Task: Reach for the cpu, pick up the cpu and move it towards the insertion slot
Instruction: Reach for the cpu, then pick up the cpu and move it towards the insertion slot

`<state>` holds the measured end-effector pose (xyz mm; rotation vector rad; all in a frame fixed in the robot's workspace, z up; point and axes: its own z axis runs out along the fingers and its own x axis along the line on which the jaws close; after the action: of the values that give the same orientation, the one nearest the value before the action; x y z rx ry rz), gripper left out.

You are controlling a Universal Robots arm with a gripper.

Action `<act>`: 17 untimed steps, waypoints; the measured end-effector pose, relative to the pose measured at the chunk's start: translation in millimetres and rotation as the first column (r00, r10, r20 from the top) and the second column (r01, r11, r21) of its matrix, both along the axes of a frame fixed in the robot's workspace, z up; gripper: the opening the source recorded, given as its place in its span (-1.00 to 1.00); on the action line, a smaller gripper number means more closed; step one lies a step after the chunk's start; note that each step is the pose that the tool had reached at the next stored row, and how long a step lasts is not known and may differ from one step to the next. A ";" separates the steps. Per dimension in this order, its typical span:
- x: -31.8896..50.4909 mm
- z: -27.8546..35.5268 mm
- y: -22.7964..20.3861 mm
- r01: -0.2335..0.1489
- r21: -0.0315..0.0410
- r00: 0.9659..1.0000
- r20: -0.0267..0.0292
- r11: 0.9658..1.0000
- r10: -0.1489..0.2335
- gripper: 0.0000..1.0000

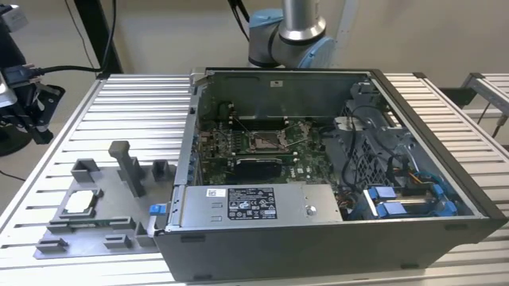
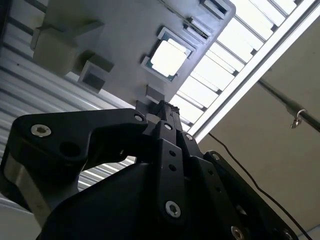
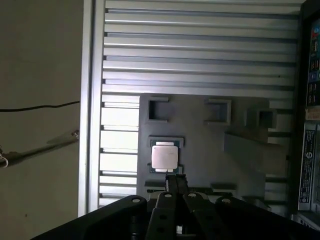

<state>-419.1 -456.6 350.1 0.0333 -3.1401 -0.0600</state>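
— Where did the cpu (image 3: 164, 156) lie?
— In the grey fixture (image 3: 200, 145) on the slatted metal table (image 3: 200, 50), beige wall (image 1: 175, 36) behind. My gripper (image 3: 175, 180) hung near it, fingers pressed together, empty.

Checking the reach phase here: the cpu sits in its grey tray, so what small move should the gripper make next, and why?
Probably ease the gripper forward until it is centred over the cpu, opening its jaws on the way. In both wrist views the cpu lies flat in the grey tray just beyond the tips, untouched, and the jaws look shut.
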 end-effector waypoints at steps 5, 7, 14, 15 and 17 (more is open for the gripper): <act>0.0 0.0 0.0 0.000 0.000 1.000 0.000 1.000 0.000 1.00; 0.0 0.0 0.0 -0.001 0.000 1.000 0.000 1.000 0.001 1.00; 0.0 -1.0 0.1 -0.001 0.000 1.000 0.000 1.000 0.001 1.00; 0.0 -1.6 0.0 -0.001 0.000 1.000 0.000 1.000 0.001 1.00; 0.0 -2.9 0.0 -0.001 0.000 1.000 0.000 1.000 0.001 1.00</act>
<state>-419.1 -456.6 347.2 0.0356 -3.1400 -0.0600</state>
